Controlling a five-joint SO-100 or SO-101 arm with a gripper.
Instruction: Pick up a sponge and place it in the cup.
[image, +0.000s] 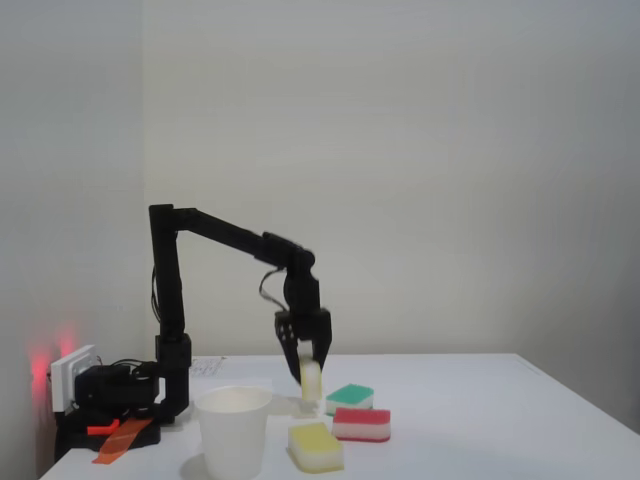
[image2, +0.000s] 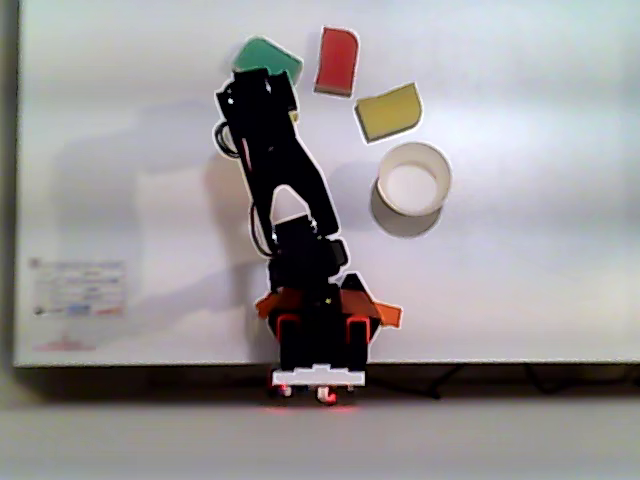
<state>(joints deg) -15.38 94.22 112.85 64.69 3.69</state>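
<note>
**Sponge held above the table, cup waiting nearby**

In the fixed view the black arm (image: 225, 232) reaches out from its base at the left and bends down, its gripper (image: 309, 372) pointing at the white table (image: 480, 410). A pale-yellow sponge (image: 311, 381) hangs between the fingers, held on end and lifted clear of the tabletop; the jaws are closed against its sides. The cup (image: 233, 430) stands upright in front and to the left of the gripper, near it but apart, its mouth open and nothing visible inside.

A second yellow sponge (image: 316, 446) lies flat just right of the cup. Behind it sit a red sponge (image: 361, 424) and a green sponge (image: 350, 398), close together.

From above, the arm (image2: 280, 170) covers the held sponge. The green sponge (image2: 268, 55), red sponge (image2: 337, 61) and yellow sponge (image2: 388, 111) form an arc, with the cup (image2: 413, 178) just below the yellow one.
</note>
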